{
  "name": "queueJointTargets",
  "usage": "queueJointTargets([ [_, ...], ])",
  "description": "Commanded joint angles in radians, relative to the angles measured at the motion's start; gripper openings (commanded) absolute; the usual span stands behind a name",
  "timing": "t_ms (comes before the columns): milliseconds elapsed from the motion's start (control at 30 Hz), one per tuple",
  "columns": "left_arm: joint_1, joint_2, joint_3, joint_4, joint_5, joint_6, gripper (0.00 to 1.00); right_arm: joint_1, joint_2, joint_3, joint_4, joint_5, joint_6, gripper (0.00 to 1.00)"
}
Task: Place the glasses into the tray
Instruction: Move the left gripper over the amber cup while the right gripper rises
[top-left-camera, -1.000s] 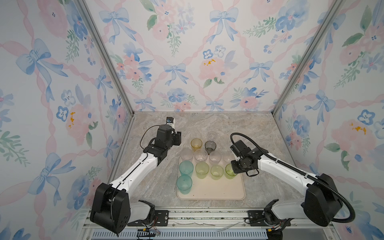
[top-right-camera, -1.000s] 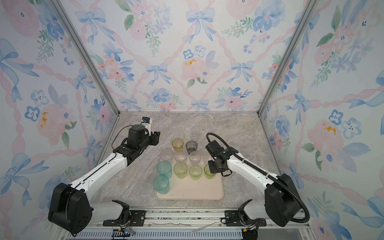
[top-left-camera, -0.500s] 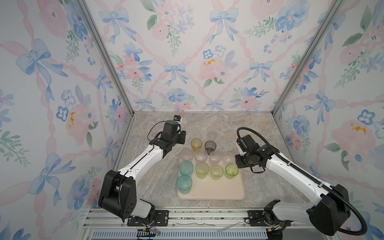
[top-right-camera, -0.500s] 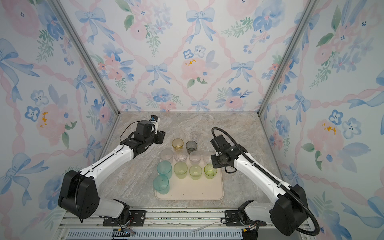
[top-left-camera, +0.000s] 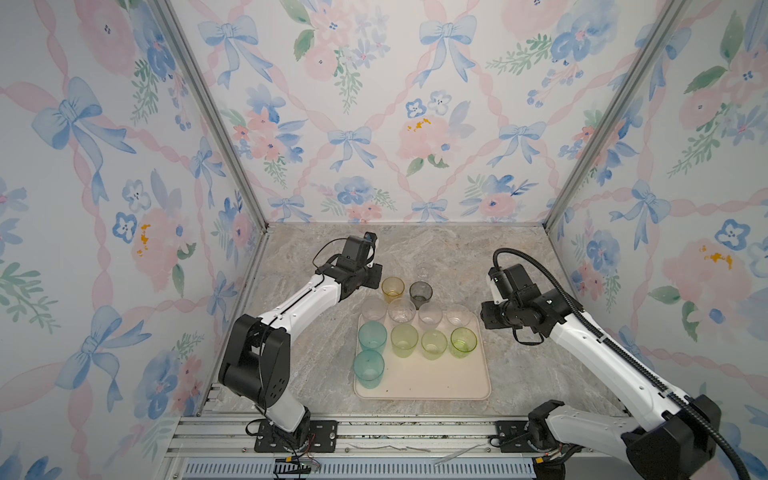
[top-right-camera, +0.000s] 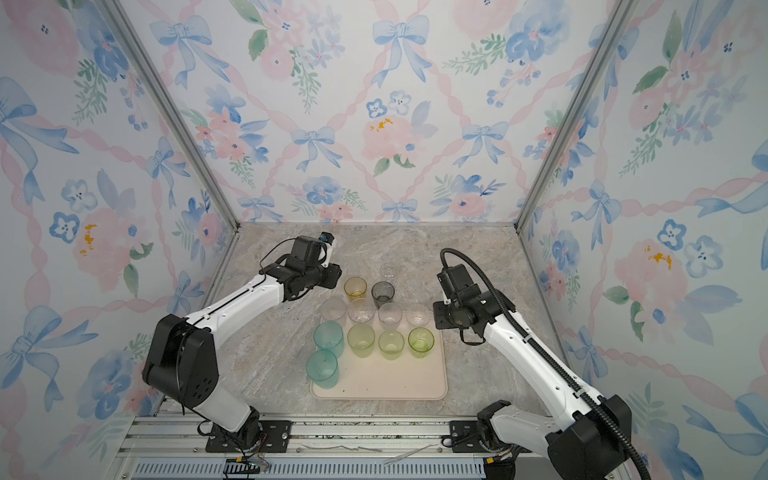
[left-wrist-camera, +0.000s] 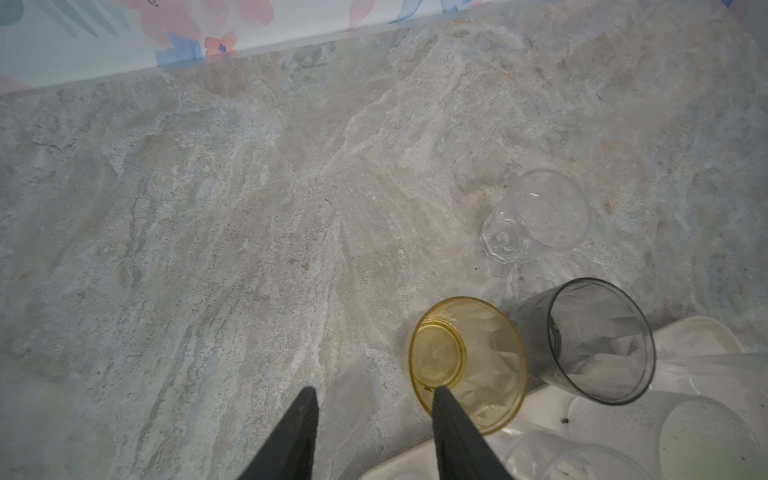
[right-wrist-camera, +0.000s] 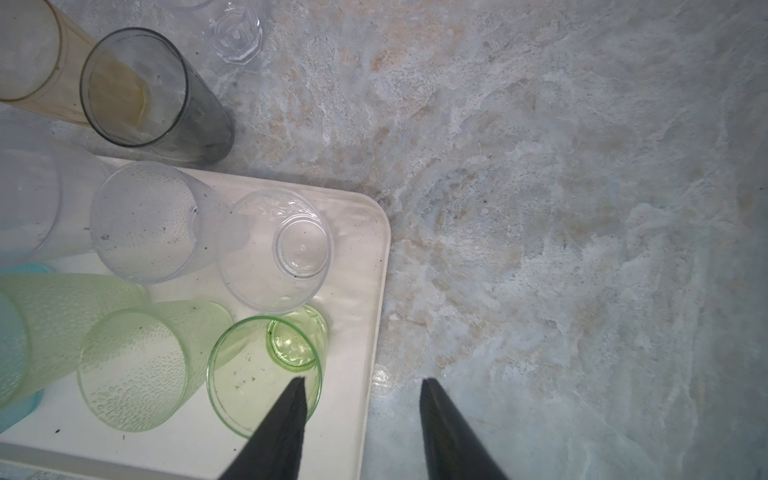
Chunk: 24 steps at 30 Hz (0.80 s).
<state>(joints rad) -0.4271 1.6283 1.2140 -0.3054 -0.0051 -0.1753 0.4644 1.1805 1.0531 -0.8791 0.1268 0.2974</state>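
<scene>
The cream tray (top-left-camera: 422, 386) (top-right-camera: 378, 386) holds two teal glasses (top-left-camera: 372, 336), three green glasses (top-left-camera: 434, 344) and several clear glasses (top-left-camera: 429, 314). Just behind its far rim, an amber glass (top-left-camera: 392, 289) (left-wrist-camera: 467, 365) and a smoky grey glass (top-left-camera: 420, 294) (left-wrist-camera: 598, 340) stand on the table. A small clear glass (top-left-camera: 423, 272) (left-wrist-camera: 536, 216) stands farther back. My left gripper (left-wrist-camera: 374, 392) (top-left-camera: 376, 279) is open and empty, beside the amber glass. My right gripper (right-wrist-camera: 363, 381) (top-left-camera: 487, 319) is open and empty over the tray's right rim (right-wrist-camera: 376, 316), next to the bright green glass (right-wrist-camera: 266, 374).
Marble tabletop (top-left-camera: 478, 257) enclosed by floral walls on three sides. Metal rail (top-left-camera: 374, 432) with both arm bases runs along the front edge. The tray's front half (top-right-camera: 386, 380) is bare except for a teal glass at its left end.
My right gripper has opened off the bright green glass, left standing in the tray, and drawn back to the right. My left gripper has swung right toward the amber glass.
</scene>
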Motion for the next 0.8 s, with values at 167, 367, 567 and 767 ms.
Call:
queueJointTargets([
  [167,-0.022,0.100,0.112,-0.121,0.031,0.034,0.46,-0.010,0.019,0.020,0.022,-0.018,-0.015,0.48],
  [367,-0.035,0.172,0.180,-0.190,0.035,0.052,0.37,-0.013,0.031,0.019,0.030,-0.019,-0.022,0.48],
  [567,-0.039,0.210,0.202,-0.209,0.026,0.053,0.37,-0.019,0.036,0.015,0.035,-0.023,-0.029,0.49],
  [767,-0.040,0.233,0.215,-0.215,0.030,0.059,0.35,-0.030,0.034,0.004,0.041,-0.029,-0.034,0.49],
])
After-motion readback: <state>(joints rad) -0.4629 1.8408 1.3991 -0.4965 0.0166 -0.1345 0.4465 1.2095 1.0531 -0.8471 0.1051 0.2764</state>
